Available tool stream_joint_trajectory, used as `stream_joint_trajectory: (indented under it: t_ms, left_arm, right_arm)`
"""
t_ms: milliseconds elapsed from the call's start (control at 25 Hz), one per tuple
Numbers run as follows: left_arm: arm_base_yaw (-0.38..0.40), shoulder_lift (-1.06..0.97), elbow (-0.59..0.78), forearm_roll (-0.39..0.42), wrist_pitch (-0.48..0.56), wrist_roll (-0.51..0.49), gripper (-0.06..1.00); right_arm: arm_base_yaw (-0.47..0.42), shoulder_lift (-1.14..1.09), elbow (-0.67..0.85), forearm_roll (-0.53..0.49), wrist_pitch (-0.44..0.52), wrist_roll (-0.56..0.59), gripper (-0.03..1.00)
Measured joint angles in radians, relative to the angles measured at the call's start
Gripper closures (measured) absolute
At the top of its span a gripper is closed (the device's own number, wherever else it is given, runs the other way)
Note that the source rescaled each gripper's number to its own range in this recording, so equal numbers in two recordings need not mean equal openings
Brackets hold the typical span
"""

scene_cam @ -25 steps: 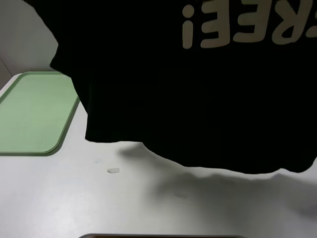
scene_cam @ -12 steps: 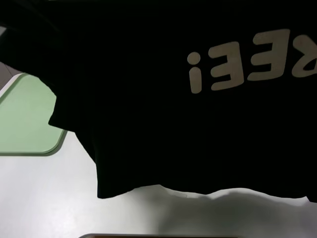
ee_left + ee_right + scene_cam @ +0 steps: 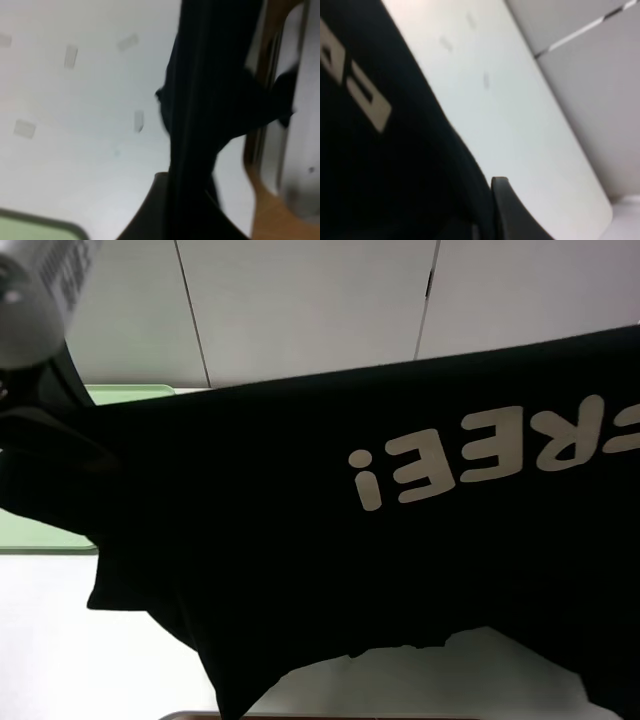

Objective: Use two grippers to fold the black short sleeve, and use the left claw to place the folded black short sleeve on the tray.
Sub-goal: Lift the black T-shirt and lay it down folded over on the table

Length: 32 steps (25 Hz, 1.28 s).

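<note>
Down at the near edge, the white table showed beneath the hanging hem. Above it the black short sleeve hung in the air, stretched like a curtain across nearly the whole high view. Its pale print read upside down, and the lower edge sagged unevenly, with what looked like a sleeve drooping at the left.

Up at the top edge, the left claw was pinched tight on a bunched fold, the fabric streaming straight out of it. The right gripper was clamped down too, with the shirt's edge running into it, though its fingertips were mostly buried in black.

Beyond the cloth, far left, slivers of the green tray peeked out, and the wall panels stood behind.

My read: this was light, limp cotton with no stiffness at all, so it would drape, swing and crease wherever unsupported. The best holds looked like the corners or shoulder seams, taken wide apart to keep the edge taut. Once folded, the bundle would want gripping through all its layers.
</note>
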Motion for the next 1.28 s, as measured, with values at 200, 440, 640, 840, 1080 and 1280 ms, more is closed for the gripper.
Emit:
stream_joint_trajectory:
  t_ms: [200, 440, 640, 840, 1080, 1280]
  left_arm:
    - [0.026, 0.074, 0.078, 0.147, -0.224, -0.023, 0.94]
    - [0.142, 0.293, 0.083, 0.301, -0.474, -0.029, 0.94]
    - [0.231, 0.439, 0.042, 0.368, -0.652, -0.039, 0.94]
    - [0.293, 0.544, -0.060, 0.372, -0.781, -0.039, 0.94]
    - [0.328, 0.657, -0.144, 0.382, -0.919, -0.039, 0.94]
    - [0.331, 0.706, -0.159, 0.382, -1.051, -0.040, 0.94]
  right_arm:
    - [0.000, 0.166, 0.083, -0.134, -0.100, 0.000, 0.97]
    - [-0.003, 0.454, 0.108, -0.281, -0.426, 0.000, 0.97]
    - [-0.114, 0.677, 0.108, -0.303, -0.732, 0.000, 0.97]
    - [-0.225, 0.807, 0.112, -0.303, -1.029, 0.008, 0.97]
    - [-0.285, 0.882, 0.067, -0.312, -1.217, 0.016, 0.97]
    - [-0.305, 0.895, 0.014, -0.320, -1.283, 0.019, 0.97]
